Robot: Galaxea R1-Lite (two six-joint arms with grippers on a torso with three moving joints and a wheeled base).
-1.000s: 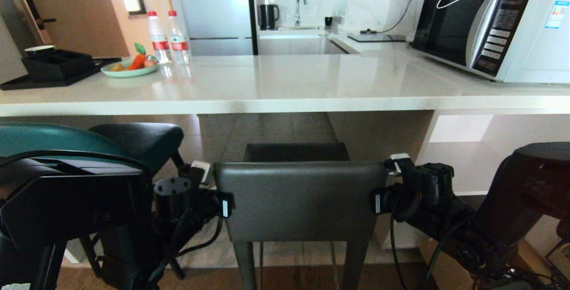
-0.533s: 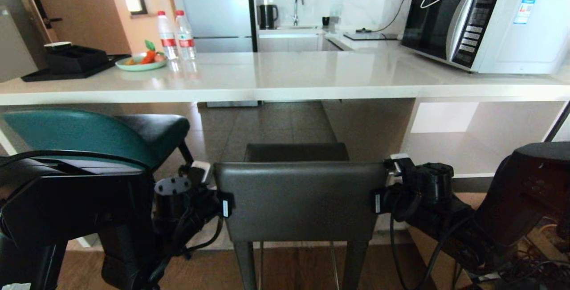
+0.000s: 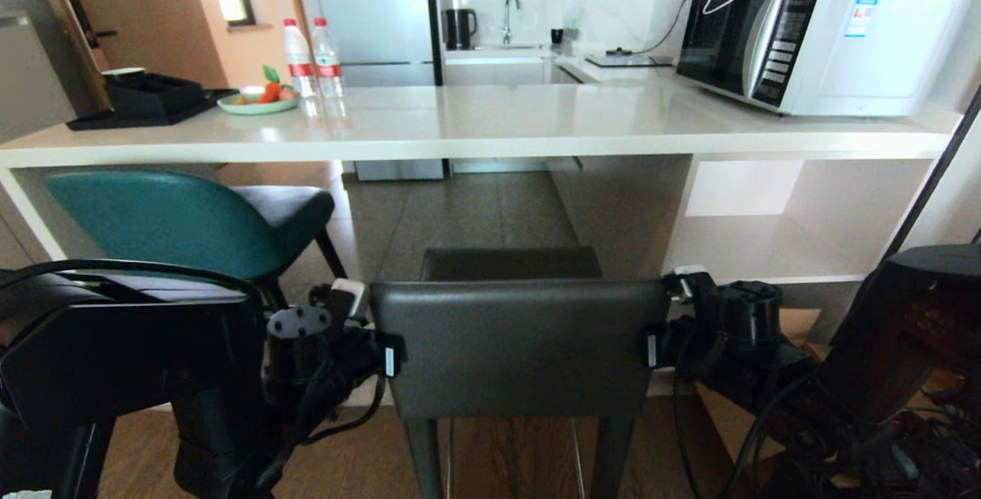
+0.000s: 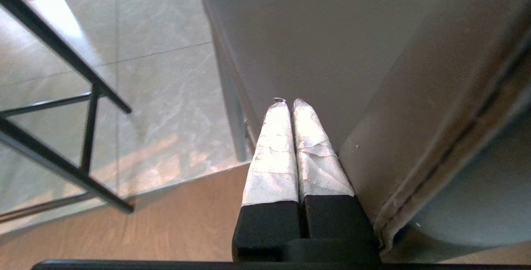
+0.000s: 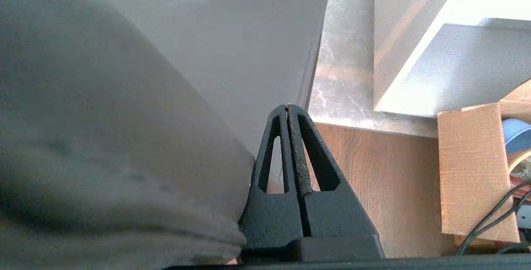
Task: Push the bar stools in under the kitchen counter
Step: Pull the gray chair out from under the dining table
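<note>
- Both grippers, left gripper (image 4: 289, 103) and right gripper (image 5: 287, 108), pinched closed on nothing, bracket the dark-grey stool (image 3: 520, 346) backrest's sides.
- Kitchen counter (image 3: 490, 148) lies straight ahead, well apart; push forward squarely.

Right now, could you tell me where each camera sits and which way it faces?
Head: high, looking forward and down at the kitchen counter, grey stool and teal stool; both arms show.
Left wrist: behind the shut left pincer, beside the grey stool's side.
Right wrist: behind the shut right pincer, at the opposite side.
All views share the grey stool.
</note>
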